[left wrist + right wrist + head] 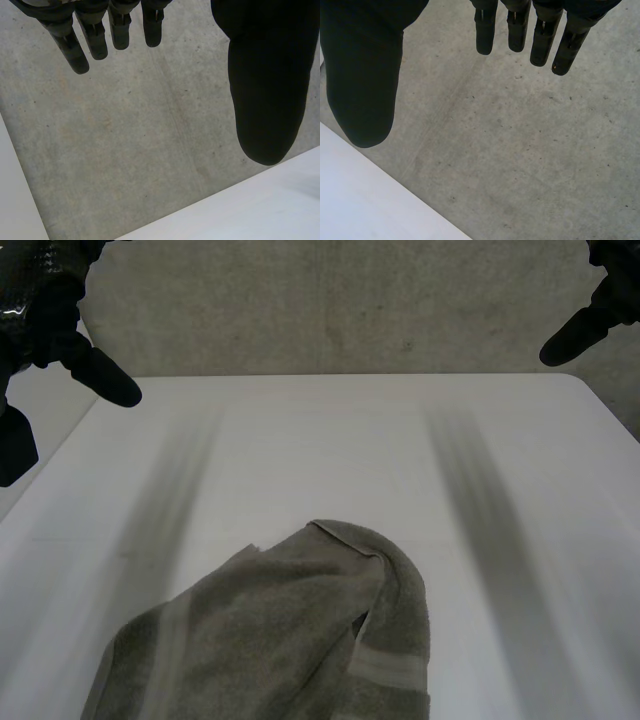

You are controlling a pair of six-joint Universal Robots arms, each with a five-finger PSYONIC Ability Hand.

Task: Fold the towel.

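A grey-green towel lies crumpled at the near middle of the white table, its right side folded over in a thick roll. My left hand hangs high at the far left corner, open, with straight fingers and thumb spread over the floor beyond the table. My right hand is raised at the far right corner, open too, its fingers and thumb apart and holding nothing. Both hands are far from the towel.
Grey concrete floor lies beyond the table's far edge. The table's edge passes under my left hand, and the table's edge also runs under my right hand.
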